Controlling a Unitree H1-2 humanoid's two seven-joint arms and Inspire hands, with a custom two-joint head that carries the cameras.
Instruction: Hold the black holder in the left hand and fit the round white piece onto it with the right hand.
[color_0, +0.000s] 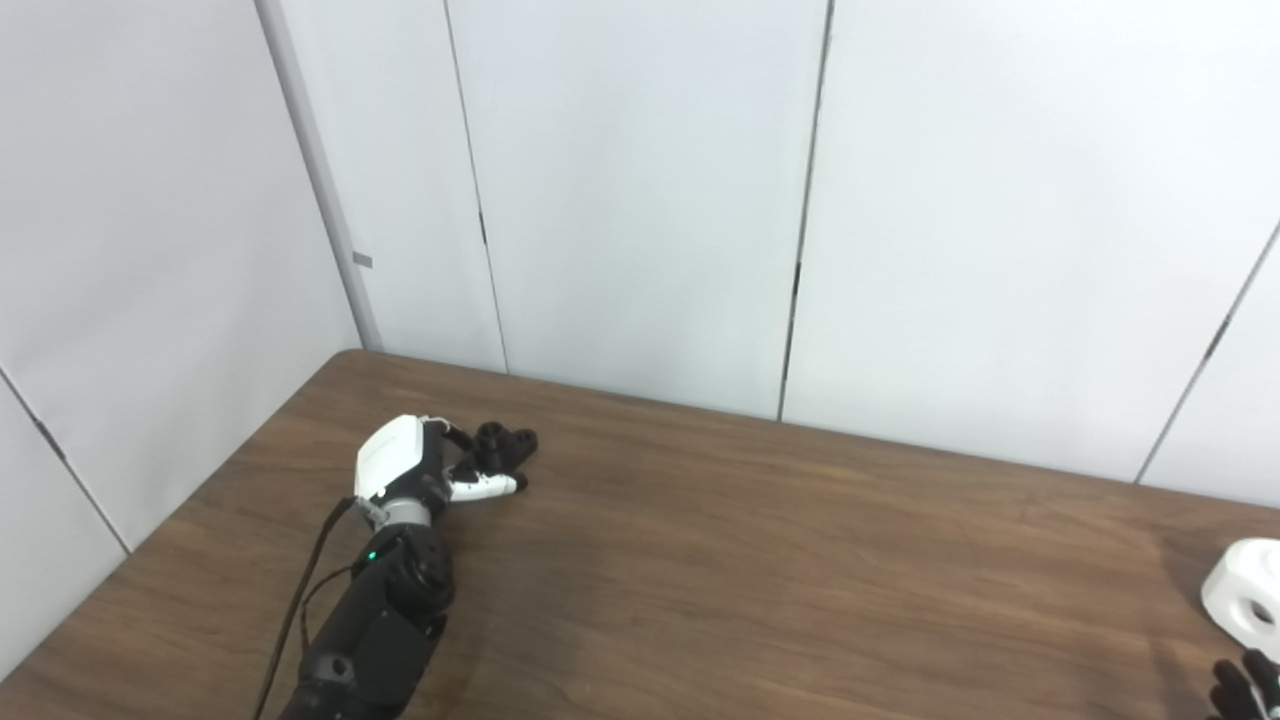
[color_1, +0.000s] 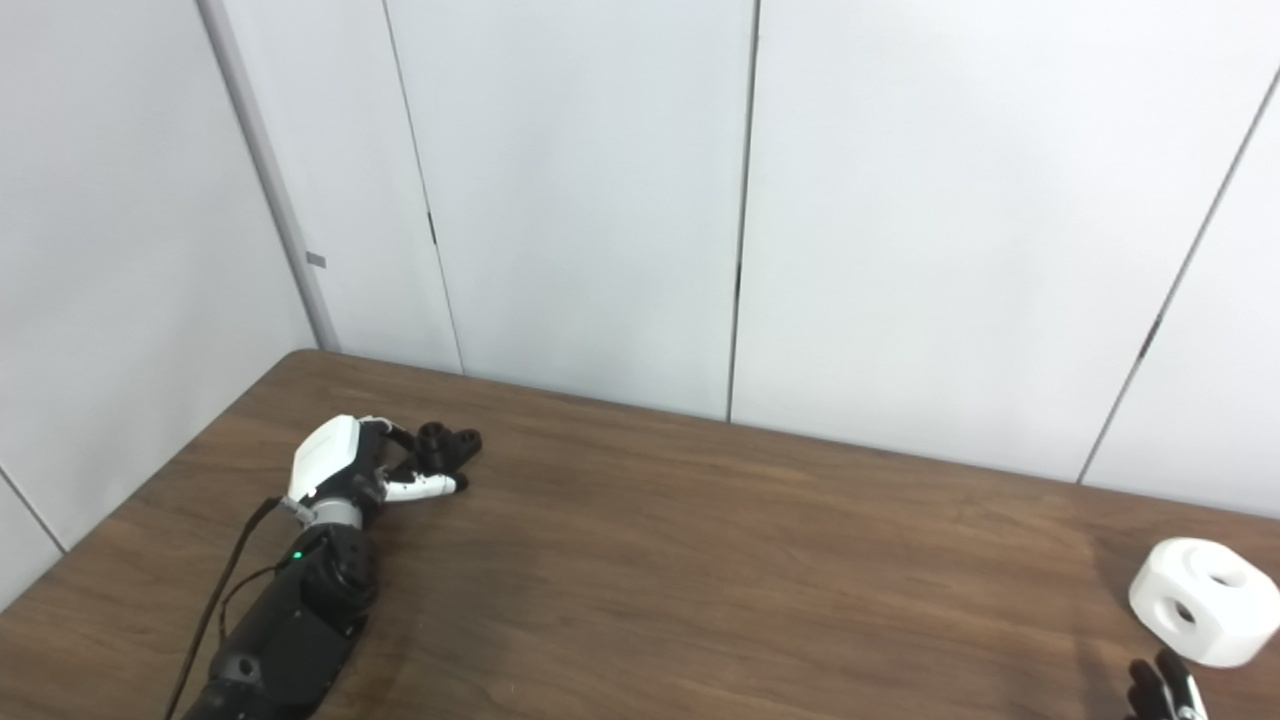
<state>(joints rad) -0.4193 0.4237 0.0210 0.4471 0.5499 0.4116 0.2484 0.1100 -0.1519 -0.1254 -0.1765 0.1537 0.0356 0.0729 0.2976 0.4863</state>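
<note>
A: Starting at the left, we see our left robot hand (color_0: 405, 462) lying low on the brown tabletop (color_0: 760, 560), its white back facing up and its dark forearm running down to the bottom edge of the picture.

B: And we have the black holder (color_0: 503, 443) right at its fingers. The fingers (color_0: 487, 486) reach around the near side of the holder, with one white-tipped finger stretched out along the tabletop just below it. We'd say the hand is curled part way around the holder and touching it, but we cannot tell whether it truly grips it. The holder seems to sit on the tabletop near the far left corner.

A: Agreed. Moving across, the middle of the tabletop shows only wood grain, with the pale wall panels (color_1: 600, 200) behind it.

B: At the far right we find the round white piece (color_1: 1205, 600), resting on the tabletop close to the right edge. It's a rounded white block with round holes on its top and side.

A: Just below it, at the bottom right corner, only the dark fingertips of our right robot hand (color_1: 1160, 690) come into view. They are near the white piece and not touching it. They look apart, and we cannot tell how wide the hand stands.
</note>
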